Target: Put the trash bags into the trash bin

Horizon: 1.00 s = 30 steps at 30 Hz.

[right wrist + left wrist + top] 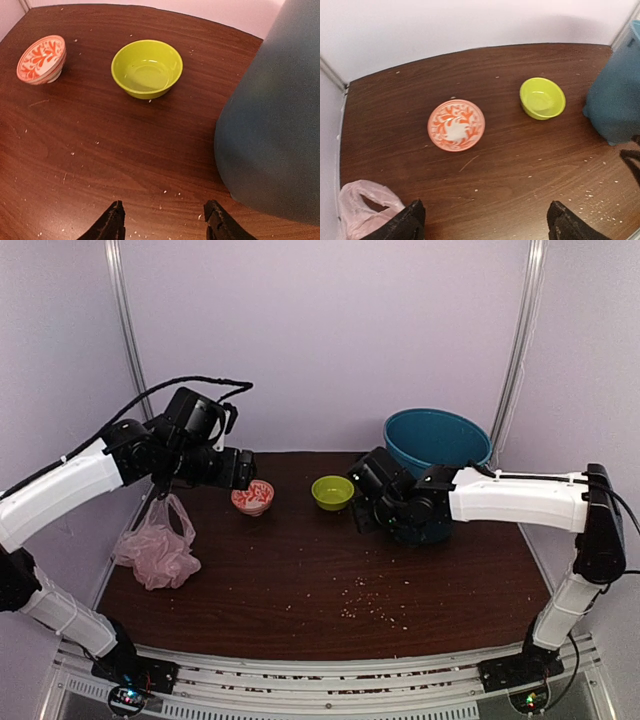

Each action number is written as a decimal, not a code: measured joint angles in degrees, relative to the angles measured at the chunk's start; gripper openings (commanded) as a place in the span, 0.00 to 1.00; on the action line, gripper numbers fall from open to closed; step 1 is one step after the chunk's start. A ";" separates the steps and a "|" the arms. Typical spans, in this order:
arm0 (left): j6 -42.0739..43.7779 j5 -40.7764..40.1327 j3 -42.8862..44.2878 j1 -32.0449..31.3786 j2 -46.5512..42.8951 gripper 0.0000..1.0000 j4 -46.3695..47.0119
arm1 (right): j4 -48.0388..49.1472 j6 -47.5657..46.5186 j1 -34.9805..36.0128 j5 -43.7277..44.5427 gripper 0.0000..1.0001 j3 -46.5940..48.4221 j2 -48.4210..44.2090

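Pale-pink trash bag point(155, 550), crumpled in a loose heap on the dark wooden table point(300, 570), far to the left of the teal trash bin point(437, 440) and somewhat nearer the arm bases than it. One handle loop of the bag stands up beneath the left arm. The bag is outside the bin. The bin stands upright with its mouth open to the overhead view.

Left gripper point(486, 205): jaws spread wide with nothing between them, well to the left of the bin. In the left wrist view the bag lies just outside one finger point(407, 222); whether the two touch cannot be told.

Right gripper point(164, 202): jaws parted and empty, well above the table just beside the bin's left wall, which fills the right side of the right wrist view.

Lime-green bowl point(332, 492): upright, near the bin on its left, apart from it. Orange-and-white patterned bowl point(252, 497): farther left of the bin, beyond the green bowl, between the green bowl and the bag.

Pale crumbs point(375, 605): scattered on the table on the near side of the bin, toward the arm bases
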 measured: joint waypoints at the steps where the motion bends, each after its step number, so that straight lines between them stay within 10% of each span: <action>1: -0.39 -0.90 0.48 1.18 -0.09 0.88 -1.64 | 0.57 0.50 -1.44 -0.96 0.54 -0.24 0.00; 14: -6.64 -3.82 -6.71 19.65 -4.66 0.97 -15.45 | 3.37 5.18 -15.41 -6.40 0.55 -8.00 -1.55; 30: -9.94 -3.26 -17.29 25.73 -5.70 0.98 -16.35 | 9.99 4.39 -7.13 -22.38 0.58 -13.66 -6.51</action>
